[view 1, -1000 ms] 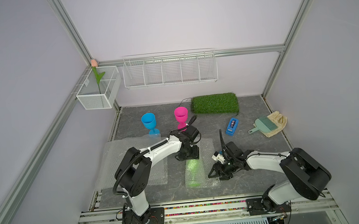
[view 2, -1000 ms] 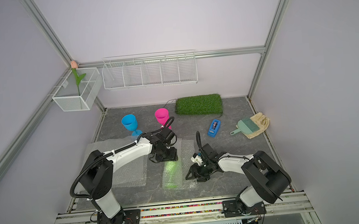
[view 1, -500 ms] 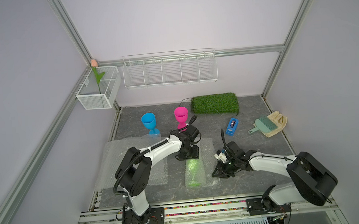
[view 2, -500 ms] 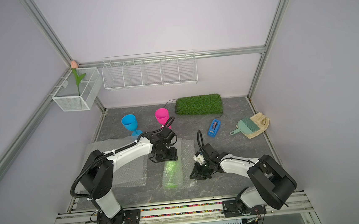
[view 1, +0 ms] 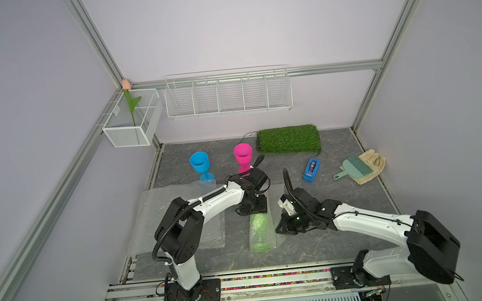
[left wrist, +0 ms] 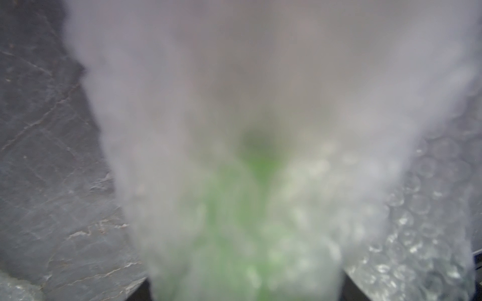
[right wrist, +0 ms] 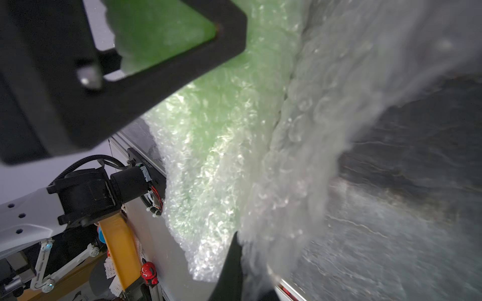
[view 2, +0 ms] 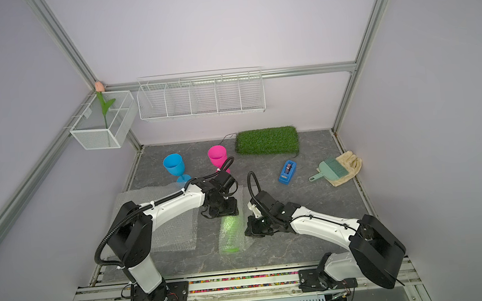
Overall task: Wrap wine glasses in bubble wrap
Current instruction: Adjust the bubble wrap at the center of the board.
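The lime green wine glass [view 1: 258, 229] [view 2: 230, 231] lies on its side in the middle of the table, rolled in bubble wrap [right wrist: 208, 161]. My left gripper [view 1: 252, 210] [left wrist: 243, 286] stands over its far end. The wrapped glass [left wrist: 247, 208] fills the gap between both fingers, so the gripper is shut on it. To the glass's right, my right gripper [view 1: 280, 230] [right wrist: 242, 273] is shut on the loose edge of the wrap. The blue wine glass [view 1: 199, 163] and the pink wine glass [view 1: 243, 154] stand upright behind. Another bubble wrap sheet [view 1: 162, 210] lies flat at the left.
At the back lies a green grass mat [view 1: 288, 139]. A blue tape dispenser [view 1: 311, 170], a teal brush with dustpan [view 1: 356, 168] and a cloth [view 1: 374, 161] sit at the right. A wire rack [view 1: 228, 93] and a mesh basket [view 1: 131, 121] hang on the walls.
My right gripper has risen a little beside the wrapped green glass and closed on the wrap's edge. The left gripper has stayed where it was.
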Robot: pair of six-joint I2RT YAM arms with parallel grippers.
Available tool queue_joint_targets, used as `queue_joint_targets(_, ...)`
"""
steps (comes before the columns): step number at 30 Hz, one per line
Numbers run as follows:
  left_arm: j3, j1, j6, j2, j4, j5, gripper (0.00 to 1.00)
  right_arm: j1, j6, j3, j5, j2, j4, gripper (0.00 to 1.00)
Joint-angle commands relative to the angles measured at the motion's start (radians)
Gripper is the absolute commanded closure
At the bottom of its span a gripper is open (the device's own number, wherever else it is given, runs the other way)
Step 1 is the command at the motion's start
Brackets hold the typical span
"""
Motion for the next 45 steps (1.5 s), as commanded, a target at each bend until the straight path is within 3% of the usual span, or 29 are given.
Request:
queue_joint_targets(1,-0.026,0.001,-0.032,0.074,0.004,-0.05,0.43,0.047,0.053,0.032,0.082,-0.008,0.002,0.93)
queue_joint_targets(5,-0.036,0.001,-0.053,0.076,0.033,-0.033,0.43,0.097,0.073,0.06,0.11,0.017,0.016,0.91)
queue_joint_targets(12,-0.056,0.0,-0.079,0.065,0.073,-0.014,0.43,0.167,0.091,0.112,0.196,0.056,-0.025,0.54)
queue_joint_targets(20,-0.079,0.001,-0.114,0.056,0.096,-0.001,0.43,0.253,0.069,0.24,0.362,0.127,-0.191,0.4)
queue_joint_targets(32,-0.081,0.001,-0.217,0.042,0.115,0.033,0.43,0.361,0.036,0.417,0.595,0.244,-0.413,0.39)
queue_joint_targets(42,-0.087,0.002,-0.241,0.04,0.118,0.049,0.42,0.395,0.018,0.468,0.672,0.333,-0.47,0.48)
queue_joint_targets(45,-0.09,0.004,-0.246,0.039,0.117,0.048,0.41,0.402,0.017,0.481,0.686,0.355,-0.485,0.55)
